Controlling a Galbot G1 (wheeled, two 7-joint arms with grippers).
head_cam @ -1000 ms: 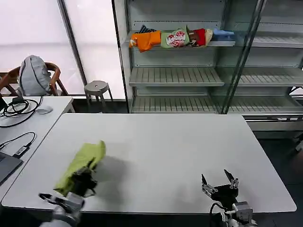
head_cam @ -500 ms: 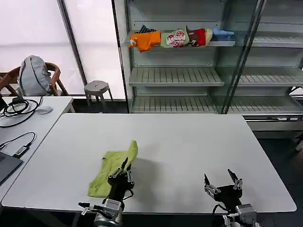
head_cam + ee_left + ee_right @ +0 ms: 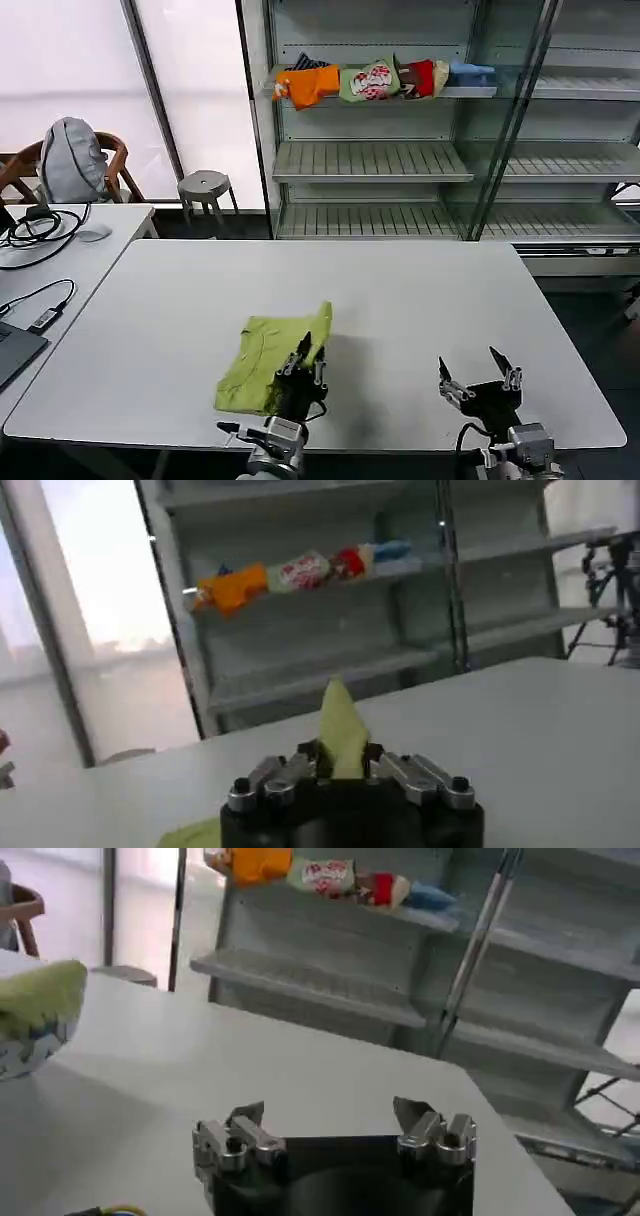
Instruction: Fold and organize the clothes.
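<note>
while the lime-green t-shirt [image 3: 268, 358] lies bunched on the white table [image 3: 420, 300], the left gripper [image 3: 303, 364] is clamped on its near right edge, a peak of green cloth standing up between the closed fingers [image 3: 400, 772] in the left wrist view [image 3: 342, 730]. taking the table as the landmark, the shirt sits toward its near edge, a little left of its middle, with most of the fabric spread flat to the left of the gripper and one corner lifted at the gripper's far side. the right gripper [image 3: 480, 378] hovers at the table's near edge, toward its right end, well apart from the shirt, its two fingers [image 3: 232, 1138] spread wide with nothing between them. in the right wrist view a rounded fold of the shirt [image 3: 38, 998] shows off to one side, with a patch of white-and-dark print on its underside. beyond the table's far edge stands a metal shelf unit [image 3: 380, 160], and on its upper shelf sits a row of bundled garments [image 3: 375, 80] (orange, a printed green one, red, blue).
</note>
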